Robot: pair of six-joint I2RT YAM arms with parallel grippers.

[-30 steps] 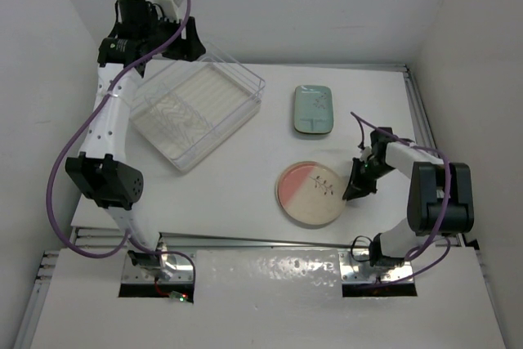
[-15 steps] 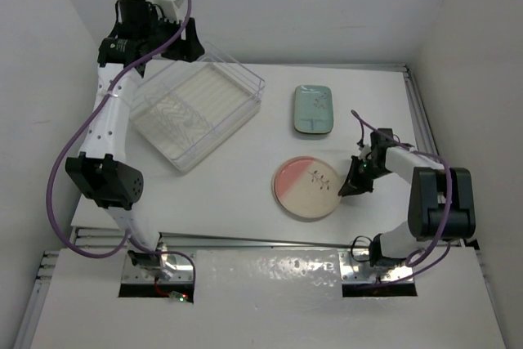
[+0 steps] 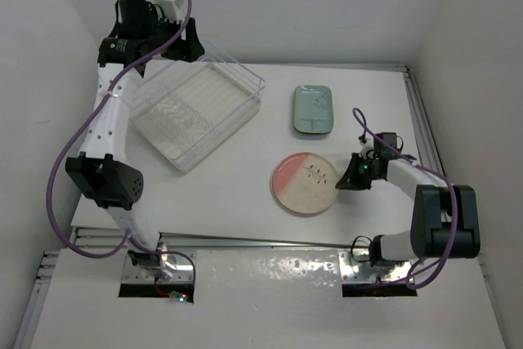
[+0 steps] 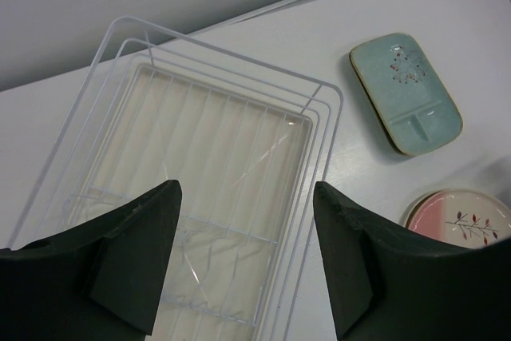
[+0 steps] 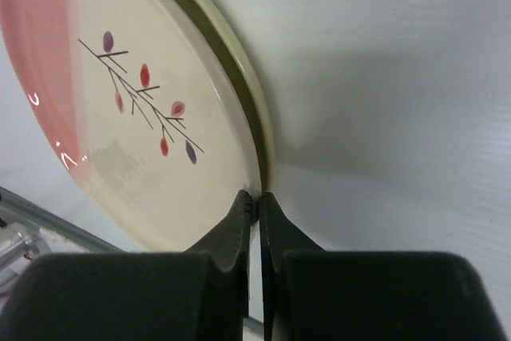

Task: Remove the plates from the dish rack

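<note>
Right wrist view: right gripper (image 5: 257,196) pinches pink-and-cream plate (image 5: 120,125) rim at its tips, likely for set-down; left gripper (image 4: 246,191) spread wide, idle above dish rack (image 4: 200,117).

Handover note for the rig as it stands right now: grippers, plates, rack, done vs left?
Left gripper: open, holding nothing, hovering over the dish rack.
Right gripper: shut, tips against the rim of the pink-and-cream plate, clamped on it.
Plates: the pink one is held by its rim atop another plate; the blue-green plate lies flat behind it.
Done: no plate shows in the rack.
Left: probably only letting go of the plate and backing the right arm away.
</note>
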